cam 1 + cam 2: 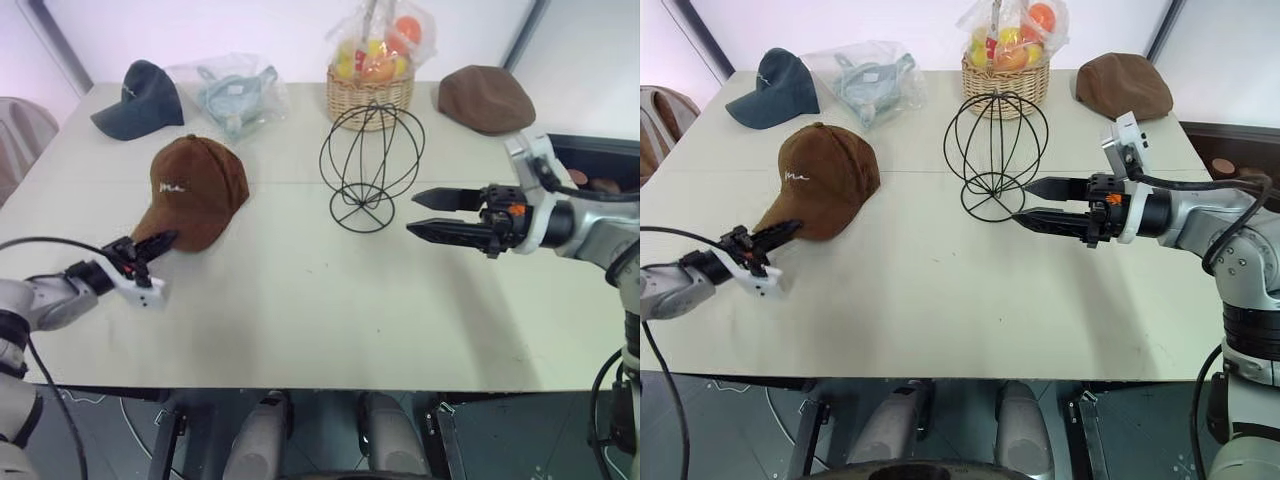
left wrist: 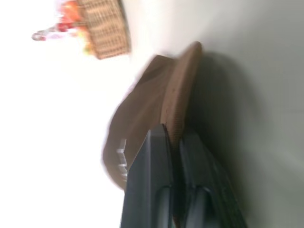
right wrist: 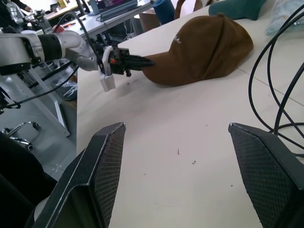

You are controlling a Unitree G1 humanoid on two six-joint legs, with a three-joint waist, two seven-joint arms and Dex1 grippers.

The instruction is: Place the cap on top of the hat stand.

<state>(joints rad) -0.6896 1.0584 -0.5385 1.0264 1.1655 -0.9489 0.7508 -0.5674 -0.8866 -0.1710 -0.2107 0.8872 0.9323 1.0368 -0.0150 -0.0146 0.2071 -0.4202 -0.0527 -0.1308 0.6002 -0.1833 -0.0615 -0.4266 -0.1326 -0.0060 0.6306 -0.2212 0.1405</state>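
Brown cap [image 1: 196, 189], white script perhaps "ML", brim pinched by left fingers [image 1: 150, 246]; right fingers [image 1: 450, 199] apart.

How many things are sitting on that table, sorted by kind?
Hats: 3, the brown cap, the dark grey cap, the brown flat cap
Wire hat stand: 1
Fruit basket: 1
Plastic bag: 1
Total: 6

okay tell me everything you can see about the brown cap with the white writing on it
The cap is a brown, suede-looking baseball cap with a rounded crown, a curved brim and small white script on its front. It sits upright on the white table, left of the wire hat stand, brim toward the robot. The left tool is shut on the brim's edge.
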